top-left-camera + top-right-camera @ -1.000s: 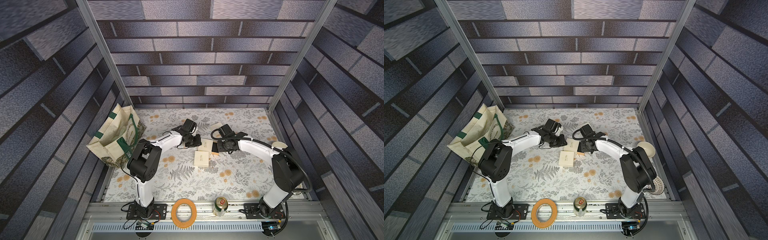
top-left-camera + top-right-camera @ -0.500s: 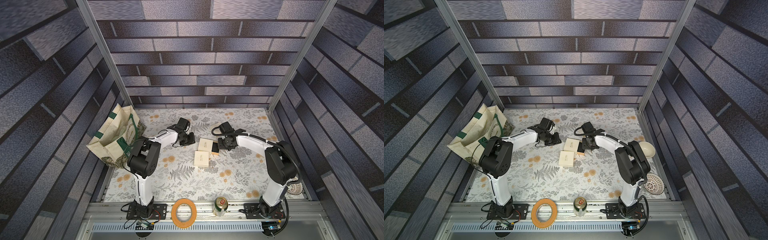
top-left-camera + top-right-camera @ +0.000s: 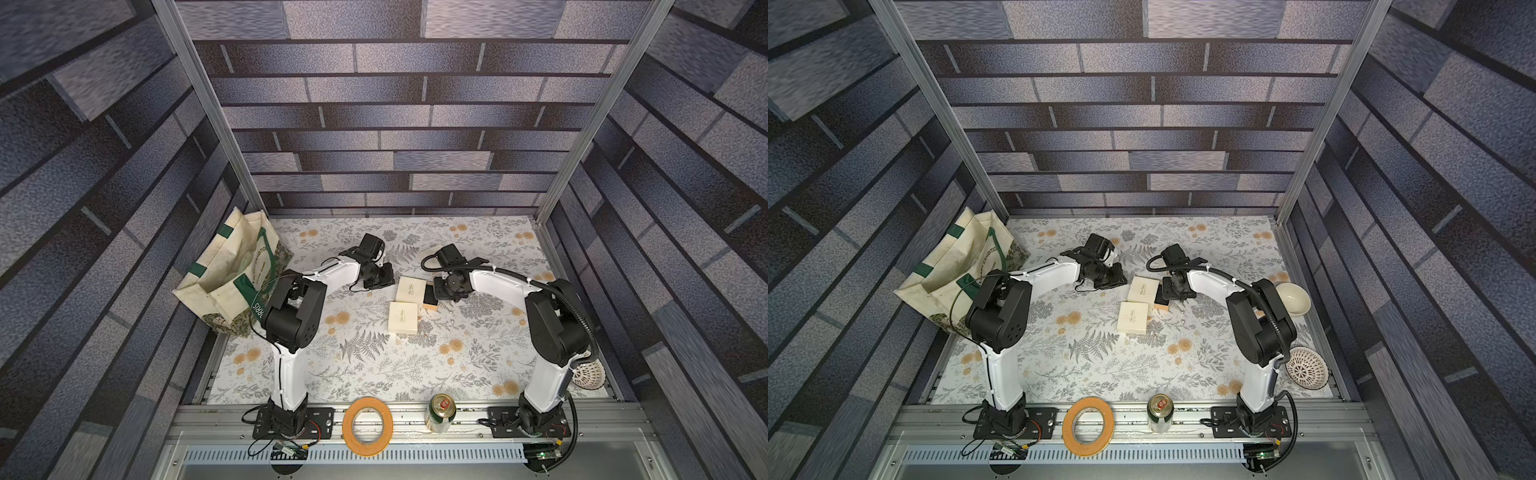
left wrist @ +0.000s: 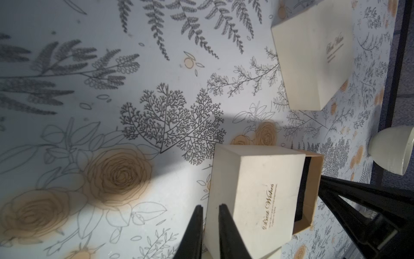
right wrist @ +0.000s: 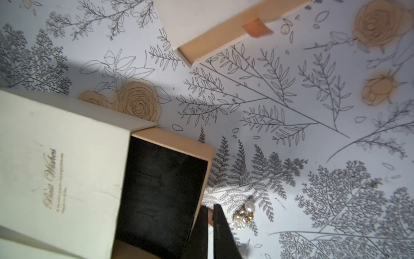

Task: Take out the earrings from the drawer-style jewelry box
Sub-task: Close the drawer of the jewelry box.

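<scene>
- Two arms bent at the elbow: your left arm (image 3: 332, 274) and right arm (image 3: 498, 282) angle their white forearms in toward mid-table and face each other across the cream boxes.
- Your left gripper (image 4: 210, 224) is low over the mat, just beside the sleeve of the open jewelry box (image 4: 257, 195). I cannot tell if it touches the sleeve. Its black tapered fingers (image 4: 192, 244) stand nearly together, with a thin slit between and nothing in it.
- Your right gripper (image 5: 210, 222) sits at the front end of the slid-out drawer (image 5: 174, 139). It is clenched to a hairline. A scrap of peach shows in the slit; I cannot tell whether it is pinched.
- The earrings (image 5: 243, 215) are outside the drawer, lying on the mat just beside your right fingertips. You have one round glossy pearl bead, gold-toned fittings and a pale ridged piece.
- Open jewelry box: a matte cream card sleeve, square-edged, with gilt script on top. The drawer is peach card outside, with a black velvety lining cut with short slits.
- Far box (image 5: 201, 20): the same cream sleeve, and a peach drawer end with a small pull tab (image 5: 256, 29).
- Third box (image 3: 403, 317): lies flat near the open one, on the base side, with only its cream top showing.
- Mat (image 3: 374, 365): a smooth printed sheet of grey ferns and orange roses.
- Edges: a slumped canvas tote bag (image 3: 232, 274) on the left. An orange tape roll (image 3: 368, 424) and a can (image 3: 440, 411) stand on the front rail. A plain bowl (image 3: 1292, 299) and a patterned bowl (image 3: 1307, 368) are on the right.
</scene>
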